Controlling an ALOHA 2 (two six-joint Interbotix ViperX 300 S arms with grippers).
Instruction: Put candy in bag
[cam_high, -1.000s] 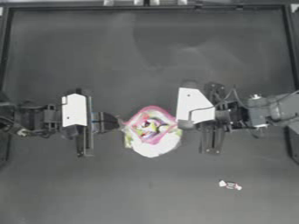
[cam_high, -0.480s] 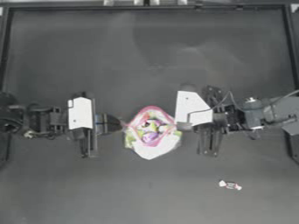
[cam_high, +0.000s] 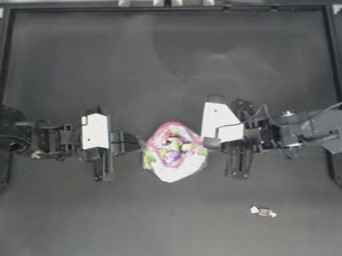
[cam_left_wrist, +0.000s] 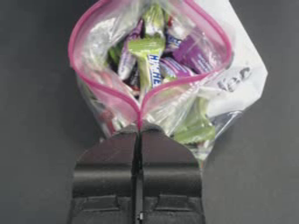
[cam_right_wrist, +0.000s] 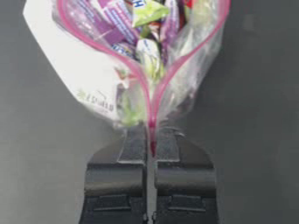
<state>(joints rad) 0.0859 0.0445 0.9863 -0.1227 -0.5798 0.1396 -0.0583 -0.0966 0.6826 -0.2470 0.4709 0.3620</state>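
Observation:
The clear bag (cam_high: 174, 152) with a pink seal strip sits at the table's middle, its mouth spread open between both arms, colourful sweets inside. My left gripper (cam_high: 137, 144) is shut on the bag's left end; in its wrist view the bag (cam_left_wrist: 158, 74) rises from the closed left gripper (cam_left_wrist: 140, 131). From the other side, my right gripper (cam_high: 212, 142) is shut on the right end of the seal, seen close as the bag (cam_right_wrist: 140, 57) pinched by the right gripper (cam_right_wrist: 151, 133). The candy (cam_high: 263, 212), tiny and white-wrapped, lies on the table toward the front right, apart from both grippers.
The dark table (cam_high: 167, 65) has a raised rim along its back and sides. Both arms lie across the middle band from left and right.
The two grippers have drawn slightly closer together, and the bag's mouth has bulged wider open. The candy has not moved.

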